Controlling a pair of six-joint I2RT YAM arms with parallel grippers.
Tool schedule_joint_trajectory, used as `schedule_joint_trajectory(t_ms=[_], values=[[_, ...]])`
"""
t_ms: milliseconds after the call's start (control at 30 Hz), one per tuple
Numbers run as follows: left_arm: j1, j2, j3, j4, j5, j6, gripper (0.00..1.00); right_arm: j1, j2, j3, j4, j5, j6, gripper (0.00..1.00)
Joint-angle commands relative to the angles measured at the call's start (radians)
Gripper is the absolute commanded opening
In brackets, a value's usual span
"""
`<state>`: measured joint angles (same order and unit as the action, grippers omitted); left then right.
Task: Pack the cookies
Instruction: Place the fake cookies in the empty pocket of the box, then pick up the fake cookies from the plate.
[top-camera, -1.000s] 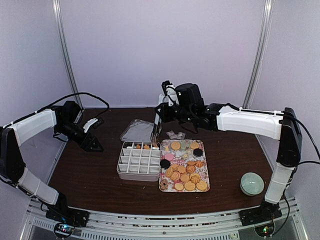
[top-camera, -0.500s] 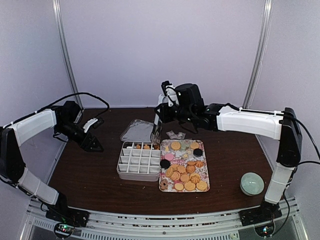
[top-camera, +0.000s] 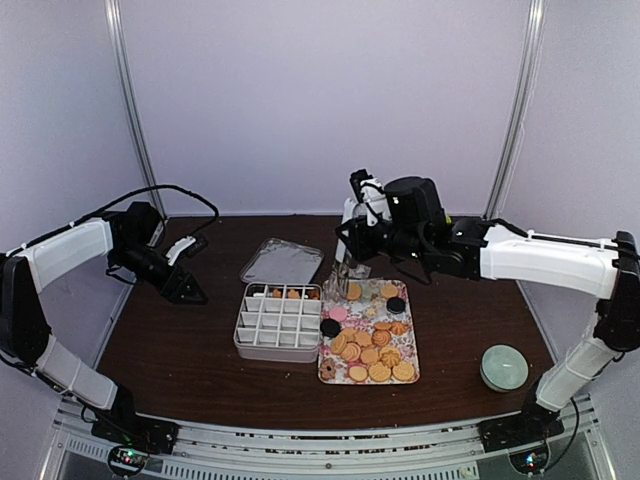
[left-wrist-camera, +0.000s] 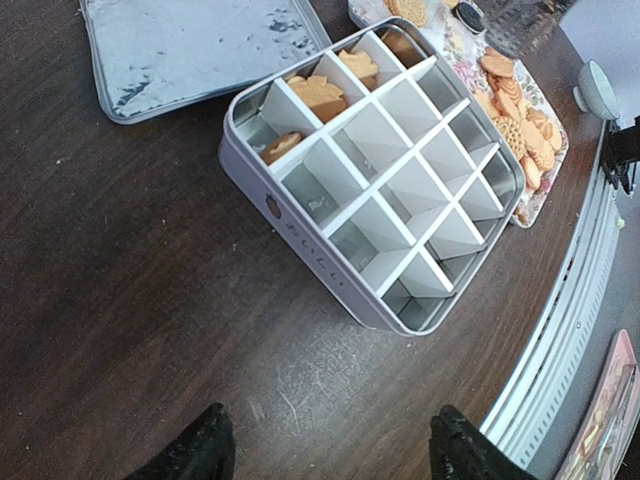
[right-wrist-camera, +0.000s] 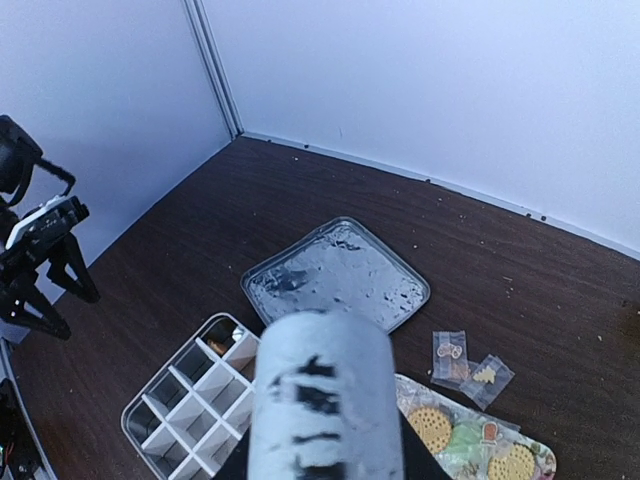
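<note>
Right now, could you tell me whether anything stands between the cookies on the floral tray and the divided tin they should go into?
Nothing visible does. The divided tin sits right beside the floral tray, its lid off and lying behind it, and most compartments stand open; only the far row holds cookies.

Under the jaws of my right gripper (top-camera: 346, 252) I see golden-orange, pink and black cookies (top-camera: 370, 350) on a floral tray (top-camera: 368, 297); left of them, a silver tin (top-camera: 274, 346).

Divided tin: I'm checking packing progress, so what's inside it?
Golden cookies sit in the tin's row nearest the lid; the other compartments look empty. Dividers hide some floor corners.
</note>
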<state>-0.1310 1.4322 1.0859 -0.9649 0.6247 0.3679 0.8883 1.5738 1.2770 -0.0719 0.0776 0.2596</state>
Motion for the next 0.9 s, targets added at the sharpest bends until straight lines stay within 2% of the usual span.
schedule_joint_trajectory(t_ms=[0,100,200,867], values=[[-0.001,-0.009,0.0,0.0,0.009,0.02,0.7,0.068,-0.157,-0.146,-0.036,0.101,-0.015,0.31],[-0.001,-0.004,0.0,0.0,0.016,0.02,0.7,0.138,-0.293,-0.307,-0.048,0.165,0.063,0.36],[0.0,-0.001,0.003,0.0,0.015,0.019,0.7,0.167,-0.34,-0.363,-0.042,0.181,0.127,0.37],[-0.001,-0.001,0.005,0.0,0.014,0.014,0.69,0.193,-0.494,-0.494,-0.184,0.289,0.175,0.39]])
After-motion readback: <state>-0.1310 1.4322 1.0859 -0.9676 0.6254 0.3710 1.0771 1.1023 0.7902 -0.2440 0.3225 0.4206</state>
